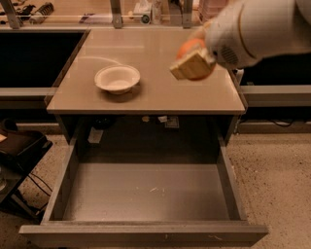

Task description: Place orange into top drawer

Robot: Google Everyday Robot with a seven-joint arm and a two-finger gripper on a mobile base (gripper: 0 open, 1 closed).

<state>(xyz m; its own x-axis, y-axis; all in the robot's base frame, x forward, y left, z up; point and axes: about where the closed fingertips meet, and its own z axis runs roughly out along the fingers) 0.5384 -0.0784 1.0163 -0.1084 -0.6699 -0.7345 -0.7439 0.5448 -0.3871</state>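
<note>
Orange seemingly gripped; end effector above tabletop edge

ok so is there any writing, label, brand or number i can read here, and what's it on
No text can be read.
Small white tags under the flat beige tabletop: too small to read.
Items on the back rail: blurred.
No marks show on the round bright-orange fruit, the gripper holding it over the tabletop's right side, the shallow off-white bowl or the grey-brown top drawer.
</note>
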